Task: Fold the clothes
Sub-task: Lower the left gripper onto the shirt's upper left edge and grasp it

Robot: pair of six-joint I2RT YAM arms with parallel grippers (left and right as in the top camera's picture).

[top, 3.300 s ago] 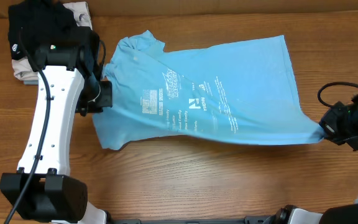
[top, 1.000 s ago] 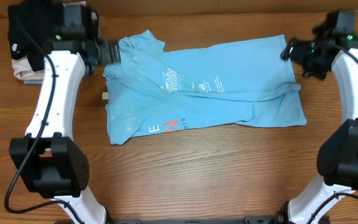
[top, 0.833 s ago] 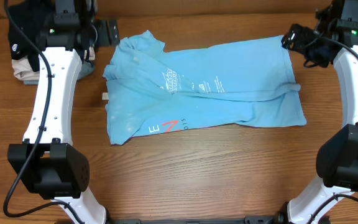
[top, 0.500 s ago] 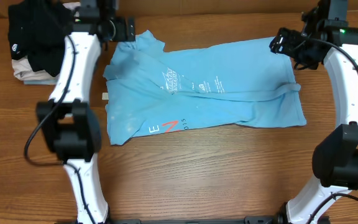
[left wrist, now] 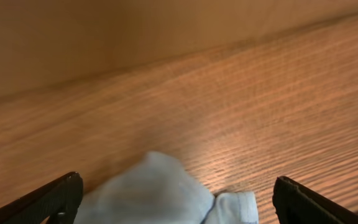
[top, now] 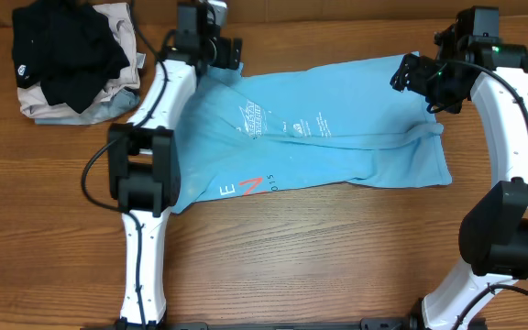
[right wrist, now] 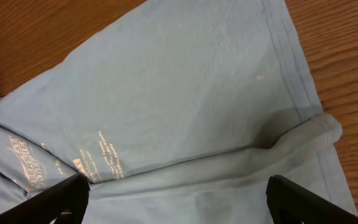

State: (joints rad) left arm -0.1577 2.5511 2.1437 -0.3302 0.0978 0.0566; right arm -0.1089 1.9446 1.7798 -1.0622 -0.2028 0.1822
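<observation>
You see the T-shirt (top: 319,137) lying flat in the middle of the table (top: 291,266), with the neck end toward 9 o'clock and the hem toward 3 o'clock. It is sky-blue and thin, with white lettering (top: 287,128) near the centre, a small red mark (top: 254,186) toward its 7 o'clock side, and a soft ridge running across it. Your left gripper (left wrist: 176,186) stands spread above the shirt's 11 o'clock corner. Your right gripper (right wrist: 178,182) is also spread, over the 1 o'clock corner.
</observation>
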